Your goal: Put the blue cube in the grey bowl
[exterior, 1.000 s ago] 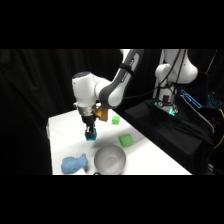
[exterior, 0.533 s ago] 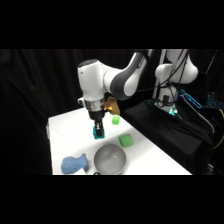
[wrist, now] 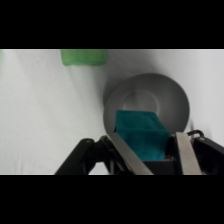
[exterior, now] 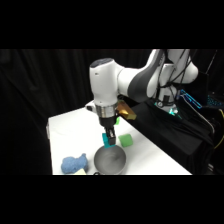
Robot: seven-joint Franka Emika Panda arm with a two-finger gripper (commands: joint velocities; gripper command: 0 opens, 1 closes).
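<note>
Carried over from mid-table, the gripper point(wrist: 150, 152) pinches the blue cube point(wrist: 140, 135) above the grey bowl point(wrist: 172, 97); released off-centre, it might bounce out

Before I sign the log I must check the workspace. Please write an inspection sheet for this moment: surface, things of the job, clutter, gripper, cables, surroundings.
Surface: white table, bare where it shows.
Things of the job: blue cube held between the fingers, above the grey bowl; in the wrist view it hangs over the bowl's inside, not yet set down.
Clutter: a green cube beside the bowl; a lumpy blue soft toy at the bowl's other side.
Gripper: gripper shut on the cube, pointing down over the bowl.
Cables: thin cables at the right, off the table.
Surroundings: black curtain behind.
</note>
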